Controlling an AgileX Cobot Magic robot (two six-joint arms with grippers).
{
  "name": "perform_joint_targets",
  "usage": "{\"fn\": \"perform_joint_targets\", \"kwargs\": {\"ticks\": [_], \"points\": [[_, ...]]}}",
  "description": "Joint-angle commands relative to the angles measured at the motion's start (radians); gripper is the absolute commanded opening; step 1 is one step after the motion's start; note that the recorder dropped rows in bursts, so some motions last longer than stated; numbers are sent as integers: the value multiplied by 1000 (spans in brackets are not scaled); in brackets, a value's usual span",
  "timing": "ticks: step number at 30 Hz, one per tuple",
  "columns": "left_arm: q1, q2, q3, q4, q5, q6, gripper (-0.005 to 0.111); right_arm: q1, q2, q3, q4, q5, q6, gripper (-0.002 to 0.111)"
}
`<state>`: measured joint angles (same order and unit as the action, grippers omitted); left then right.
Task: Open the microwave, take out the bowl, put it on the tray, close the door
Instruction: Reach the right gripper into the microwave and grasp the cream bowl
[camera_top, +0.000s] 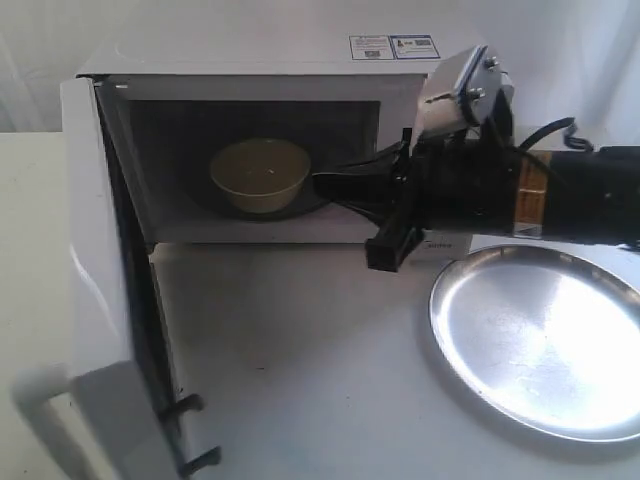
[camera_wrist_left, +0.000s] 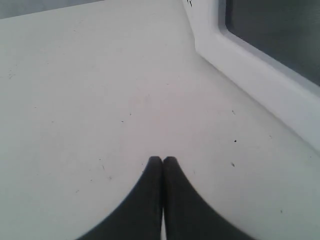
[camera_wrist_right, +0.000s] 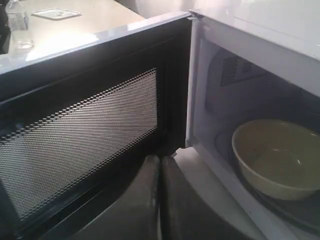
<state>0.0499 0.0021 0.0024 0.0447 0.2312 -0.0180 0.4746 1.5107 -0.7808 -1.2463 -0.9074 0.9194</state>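
Exterior view: door (camera_top: 90, 260) swung out; reaching bowl (camera_top: 260, 175). My right pincer (camera_top: 322, 183), tips together, maybe touching rim, must spread.

We find the bowl (camera_top: 260, 175) inside the microwave (camera_top: 250, 60), ahead and to the right of our right gripper (camera_top: 322, 186), whose tips seem just short of it. The door (camera_top: 100, 330) stands swung out beyond the bowl, on the far side from that gripper. The tray (camera_top: 540, 340) lies on the table (camera_top: 300, 350) behind the gripper, beneath its arm.
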Motion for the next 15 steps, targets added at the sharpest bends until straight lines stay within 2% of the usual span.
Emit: {"fn": "perform_joint_targets", "kwargs": {"ticks": [1, 5, 7, 9, 12, 15], "points": [[-4, -2, -2, -6, 1, -4, 0, 123, 105, -8, 291, 90, -251, 8], [-4, -2, -2, -6, 1, -4, 0, 246, 201, -77, 577, 272, -640, 34], [-4, -2, -2, -6, 1, -4, 0, 280, 254, -123, 641, 283, -815, 49], [-4, -2, -2, -6, 1, -4, 0, 303, 310, -177, 668, 280, -903, 62], [-4, -2, -2, -6, 1, -4, 0, 310, 396, -275, 674, 301, -908, 63], [-4, -2, -2, -6, 1, -4, 0, 310, 469, -384, 723, 398, -919, 62]]}}
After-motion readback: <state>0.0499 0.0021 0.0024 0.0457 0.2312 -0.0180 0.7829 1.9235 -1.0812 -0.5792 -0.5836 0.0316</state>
